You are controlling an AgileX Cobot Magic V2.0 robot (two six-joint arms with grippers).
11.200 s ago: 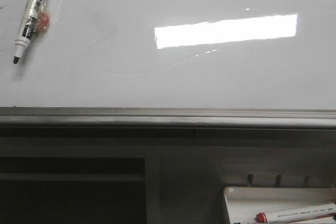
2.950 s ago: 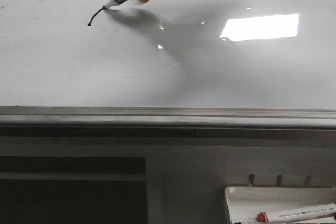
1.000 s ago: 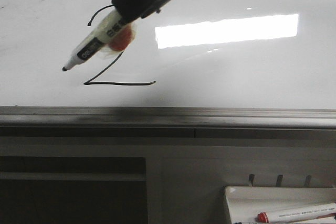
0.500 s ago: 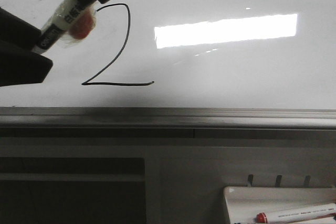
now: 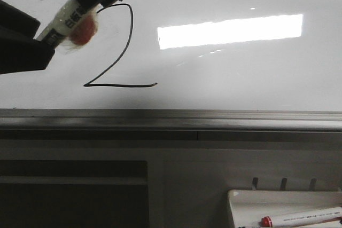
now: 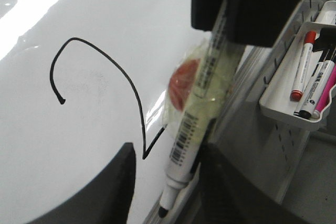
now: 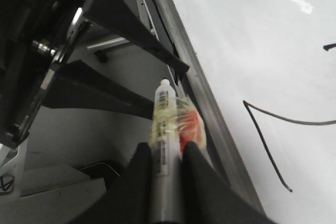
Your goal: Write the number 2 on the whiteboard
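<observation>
number 2 (image 5: 115,46) done on whiteboard (image 5: 240,78) | right gripper (image 7: 167,157) clamped on marker (image 5: 64,22), I've pulled it left of the digit into the spread left gripper (image 6: 165,182) | handoff next imo

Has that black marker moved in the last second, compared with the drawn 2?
Yes. The marker went up and left, from covering the number 2 to its upper left.

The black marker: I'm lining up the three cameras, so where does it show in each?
Front: black marker at upper left, beside the drawn 2.
Left wrist: centre, tip down.
Right wrist: lower centre, clamped in the right claw.
Shared landmark: the red blob taped to its barrel.
</observation>
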